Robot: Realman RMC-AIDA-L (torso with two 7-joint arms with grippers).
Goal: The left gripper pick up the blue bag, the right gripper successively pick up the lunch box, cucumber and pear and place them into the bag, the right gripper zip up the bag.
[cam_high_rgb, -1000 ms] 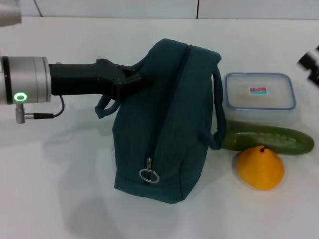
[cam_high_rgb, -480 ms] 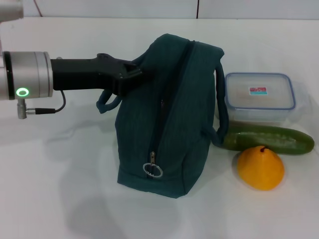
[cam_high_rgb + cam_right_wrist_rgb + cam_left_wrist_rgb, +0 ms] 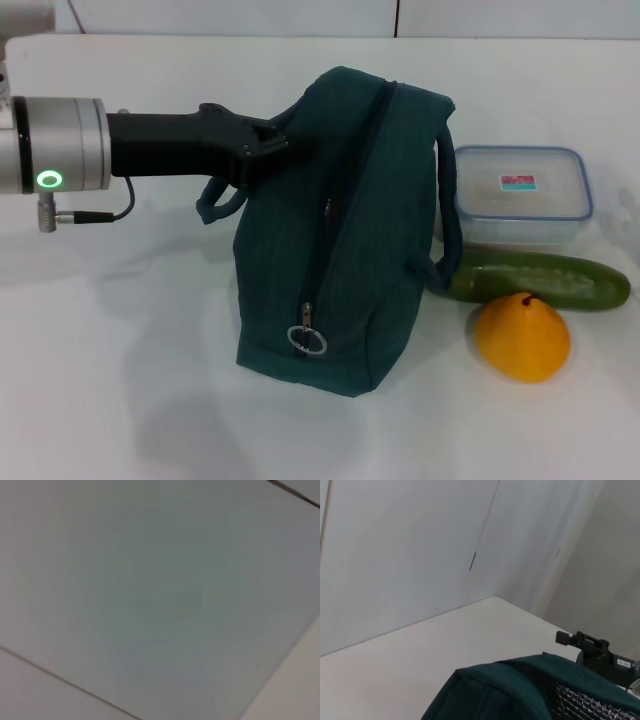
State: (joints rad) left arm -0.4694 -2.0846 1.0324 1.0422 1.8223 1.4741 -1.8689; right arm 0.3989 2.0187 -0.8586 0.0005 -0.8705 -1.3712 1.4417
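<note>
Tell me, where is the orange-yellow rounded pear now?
In the head view, the orange-yellow rounded pear lies on the robot's right, just in front of the dark green cucumber, right of the teal bag.

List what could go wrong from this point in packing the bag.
The left pincer grips only the blue bag near its top edge, so the fabric may slip or sag. The zipper opening looks narrow; the lunch box might catch. The pear leans by the cucumber and could roll when that goes.
</note>
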